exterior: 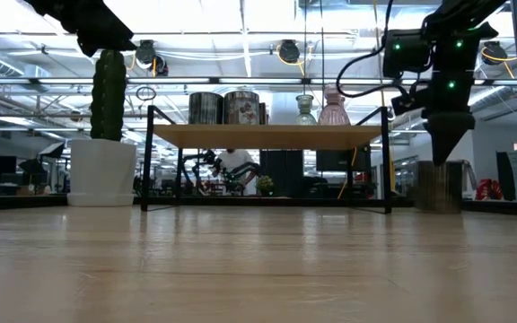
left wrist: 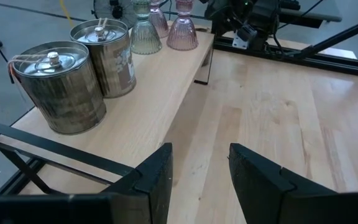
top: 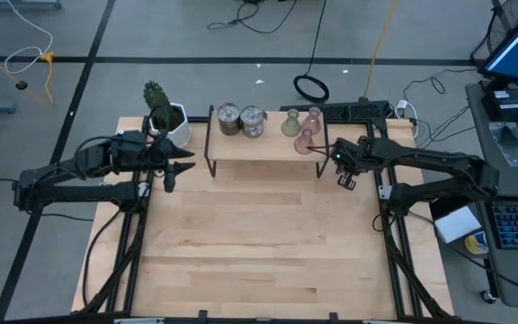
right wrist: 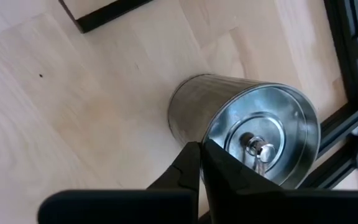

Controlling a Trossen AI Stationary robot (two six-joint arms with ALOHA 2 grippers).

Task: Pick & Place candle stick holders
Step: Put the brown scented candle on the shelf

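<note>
Right wrist and low views show the closed, empty right gripper (right wrist: 201, 163) above a silver cup (right wrist: 244, 137).

High cam looks straight down on the whole table (top: 259, 243). Low cam sits at tabletop lvl, facing across into the room. L wrist cam looks along the shelf (left wrist: 166, 81); R wrist cam is close on a silver cup (right wrist: 241, 130). High, low & L wrist all catch the shelf.
</note>
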